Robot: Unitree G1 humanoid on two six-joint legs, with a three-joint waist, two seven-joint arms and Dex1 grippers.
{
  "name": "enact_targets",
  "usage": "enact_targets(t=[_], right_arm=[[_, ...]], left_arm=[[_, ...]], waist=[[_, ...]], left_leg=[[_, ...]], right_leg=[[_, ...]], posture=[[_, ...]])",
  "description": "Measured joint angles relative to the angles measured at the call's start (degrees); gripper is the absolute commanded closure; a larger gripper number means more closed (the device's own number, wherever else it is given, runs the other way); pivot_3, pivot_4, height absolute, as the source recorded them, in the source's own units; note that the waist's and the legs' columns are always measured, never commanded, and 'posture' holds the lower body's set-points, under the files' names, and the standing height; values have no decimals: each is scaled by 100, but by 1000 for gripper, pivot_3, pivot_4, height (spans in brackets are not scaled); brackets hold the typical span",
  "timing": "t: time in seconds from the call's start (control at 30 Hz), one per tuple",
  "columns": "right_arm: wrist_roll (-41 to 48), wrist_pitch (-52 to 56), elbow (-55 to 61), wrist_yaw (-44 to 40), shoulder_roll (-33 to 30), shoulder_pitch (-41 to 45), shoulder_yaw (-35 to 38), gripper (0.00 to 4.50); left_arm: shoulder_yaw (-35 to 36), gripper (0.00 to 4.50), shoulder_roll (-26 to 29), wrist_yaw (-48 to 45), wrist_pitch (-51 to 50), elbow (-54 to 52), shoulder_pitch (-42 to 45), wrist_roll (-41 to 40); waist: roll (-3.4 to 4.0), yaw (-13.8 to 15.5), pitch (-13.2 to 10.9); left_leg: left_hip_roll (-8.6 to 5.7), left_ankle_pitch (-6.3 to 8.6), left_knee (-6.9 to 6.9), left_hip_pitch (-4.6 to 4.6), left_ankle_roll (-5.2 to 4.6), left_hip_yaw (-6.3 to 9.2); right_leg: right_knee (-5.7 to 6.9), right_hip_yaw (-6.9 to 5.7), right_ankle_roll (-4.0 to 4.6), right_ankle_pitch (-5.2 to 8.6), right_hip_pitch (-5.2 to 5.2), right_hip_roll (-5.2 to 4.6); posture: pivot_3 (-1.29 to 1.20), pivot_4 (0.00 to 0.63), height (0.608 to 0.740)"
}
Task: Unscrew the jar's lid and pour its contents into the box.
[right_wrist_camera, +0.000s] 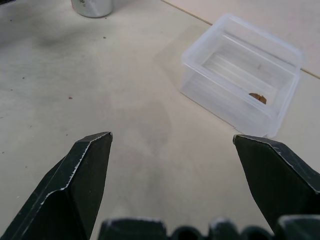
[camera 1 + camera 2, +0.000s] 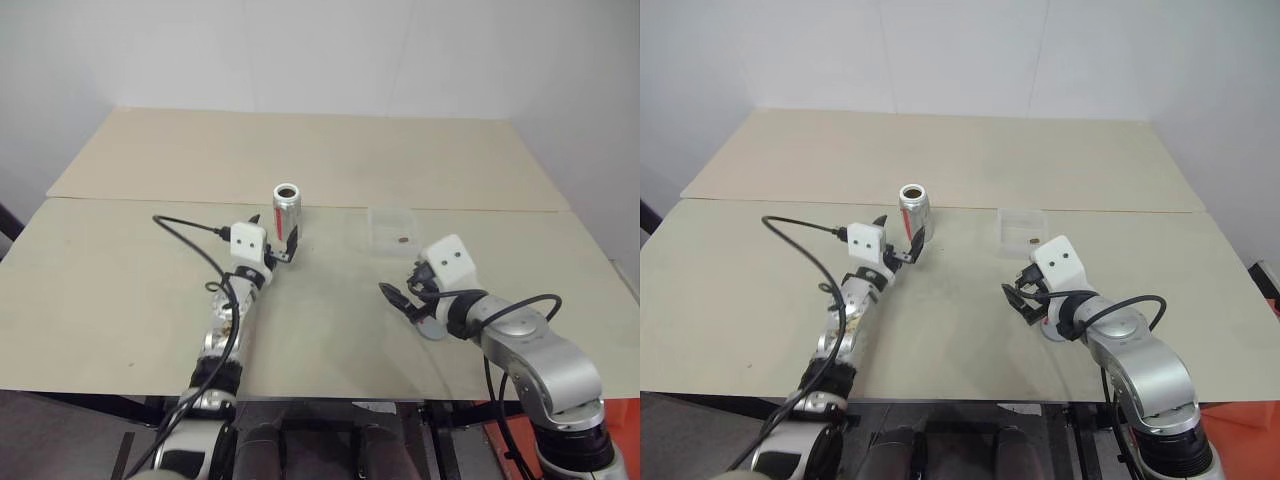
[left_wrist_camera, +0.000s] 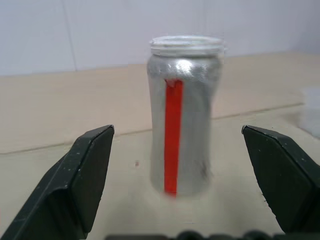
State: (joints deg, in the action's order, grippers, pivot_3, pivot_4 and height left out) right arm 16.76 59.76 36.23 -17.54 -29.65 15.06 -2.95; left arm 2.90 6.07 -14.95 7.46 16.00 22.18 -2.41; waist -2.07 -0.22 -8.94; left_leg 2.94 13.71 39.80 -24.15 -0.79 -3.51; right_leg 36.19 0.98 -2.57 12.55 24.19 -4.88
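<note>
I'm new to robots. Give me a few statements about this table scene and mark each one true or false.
1. The jar stands upright with its mouth open. True.
2. The left gripper is clamped around the jar. False: its fingers are spread and the jar stands free beyond them.
3. A small dark piece lies inside the box. True.
4. The right gripper holds the box. False: it is open, with the box on the table beyond it.

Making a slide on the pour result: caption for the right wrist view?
Open right end effector over the table, facing the clear box holding a small dark piece.
</note>
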Motion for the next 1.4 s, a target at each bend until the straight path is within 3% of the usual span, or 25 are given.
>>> enact_targets(t=[0.17, 0.27, 0.4, 0.53, 0.6, 0.8, 1.1, 1.4], right_arm=[[-27, -57, -97, -128, -41, 43, -115, 0], [28, -172, -77, -398, -253, 9, -73, 0], [292, -1131, -28, -1594, -1208, -664, 581, 0], [418, -2279, -263, -2714, -1864, -950, 1061, 0], [430, -2724, -559, -3147, -2122, -975, 1200, 0], [545, -3463, -1191, -4192, -2594, -907, 1406, 0], [653, -3740, -1675, -5104, -2937, -449, 1193, 0], [578, -3747, -1572, -4981, -2957, -701, 1076, 0]], left_arm=[[-126, 35, 479, -198, -1274, -2359, -1292, -82], [107, 35, 982, -583, -1788, -3413, -1803, -555], [769, 35, 2205, -1981, -1998, -4276, -2709, -1743], [1336, 35, 2766, -2789, -2026, -4530, -3329, -2486], [1531, 35, 2794, -2880, -2021, -4649, -3562, -2618], [1769, 35, 2622, -2711, -2013, -5181, -4353, -2704], [1832, 35, 2322, -2388, -2013, -5935, -5287, -2667], [1810, 35, 2245, -2082, -2044, -5945, -5261, -2475]], waist=[[2, -47, 1], [4, -43, 2], [7, -21, 3], [8, -44, 4], [7, -51, 4], [7, -46, 4], [6, 1, 4], [6, 58, 4]], left_leg=[[3, 0, 0, 4, 0, 2], [4, 0, -1, 7, 0, 2], [3, 2, -10, 8, -1, -2], [3, 2, -9, 33, -2, -8], [4, 2, -9, 42, -2, -12], [3, 2, -9, 46, -2, -14], [2, 2, -16, 44, -2, -15], [0, 3, -17, 41, -2, -16]], right_leg=[[3, 0, 1, 1, 0, -1], [3, -1, 4, 2, -2, -1], [-9, -6, 11, 10, -1, -9], [-9, -5, 18, 17, -17, -11], [-8, -4, 59, 42, -22, -11], [-2, 2, 62, 45, -25, -11], [-4, 2, 67, 54, -21, -12], [-5, 2, 69, 57, -17, -12]], posture=[[0, 150, 740], [0, 150, 740], [0, 150, 740], [0, 150, 740], [0, 150, 740], [0, 150, 740], [0, 150, 740], [0, 150, 740]])
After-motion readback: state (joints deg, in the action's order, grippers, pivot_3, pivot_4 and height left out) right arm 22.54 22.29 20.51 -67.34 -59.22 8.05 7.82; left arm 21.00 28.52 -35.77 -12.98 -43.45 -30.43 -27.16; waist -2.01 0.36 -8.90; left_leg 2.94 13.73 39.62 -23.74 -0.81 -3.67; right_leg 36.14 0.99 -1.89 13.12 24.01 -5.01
